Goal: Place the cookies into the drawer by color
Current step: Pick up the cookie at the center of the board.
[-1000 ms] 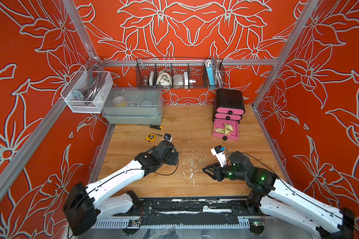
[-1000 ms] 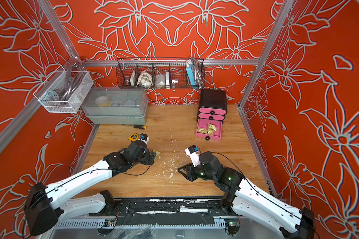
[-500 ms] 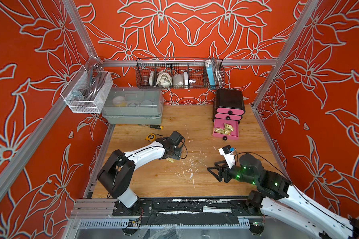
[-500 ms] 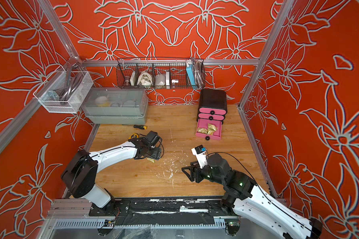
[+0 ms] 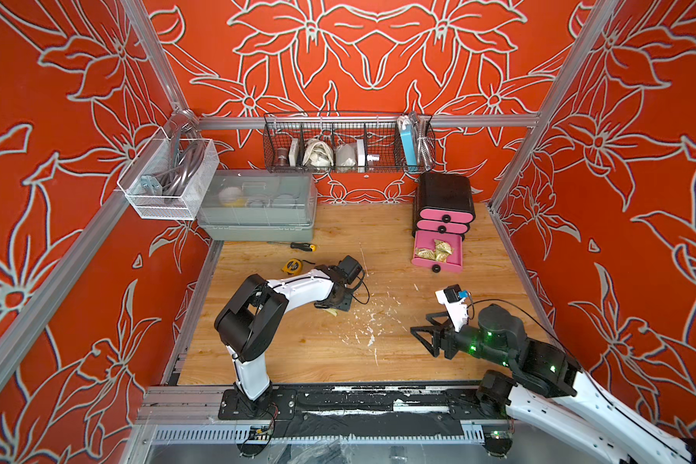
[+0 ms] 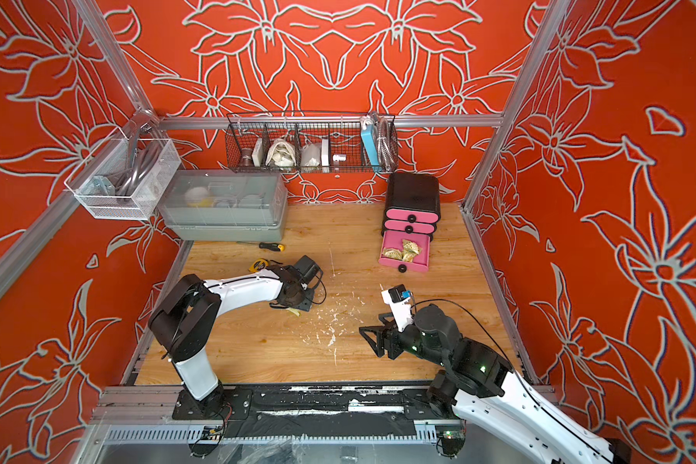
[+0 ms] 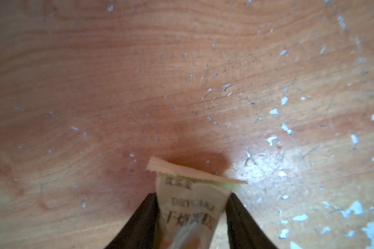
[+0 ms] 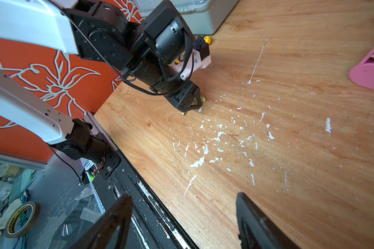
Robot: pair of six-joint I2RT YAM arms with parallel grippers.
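The left gripper [image 7: 192, 196] pinches a yellow-green cookie packet [image 7: 188, 187] by its sides, low over the table [image 5: 398, 241]. Its long side runs along the fingers [image 7: 138, 222], with the sealed end pointing down. Bare wood lies all around. The right gripper [image 8: 184, 195] hangs wide open and empty near the front edge. The bottom drawer [image 5: 436, 263] stands pulled out, well apart.

— How is your left arm [image 5: 298, 287] sitting?
— Elbow folded up at the near left, forearm reaching to mid-worktop [image 5: 298, 353] and wrist bent steeply down. Your left gripper [image 7: 192, 197] pinches a cookie packet [image 7: 190, 207] from both sides.
— And your right arm [image 5: 539, 361]?
— It lies low at the near right with the forearm about level, pointing left. Your right gripper [image 8: 183, 197] has its jaws spread wide above the worktop.
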